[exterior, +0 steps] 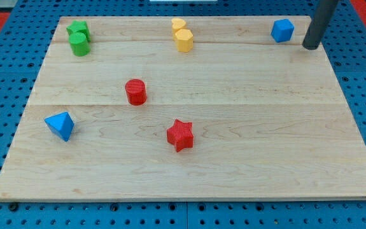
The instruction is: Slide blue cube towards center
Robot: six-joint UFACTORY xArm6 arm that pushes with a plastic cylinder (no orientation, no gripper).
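Note:
The blue cube (282, 30) sits near the top right corner of the wooden board (246, 152). My tip (310, 46) is at the view's top right, just right of the blue cube and slightly below it, with a small gap between them. The rod rises from the tip toward the top edge of the view.
A blue triangular block (60, 125) lies at the left. A red cylinder (135, 91) and a red star (181, 134) sit near the middle. Two green blocks (78, 38) are at top left. Two yellow blocks (182, 34) are at top centre.

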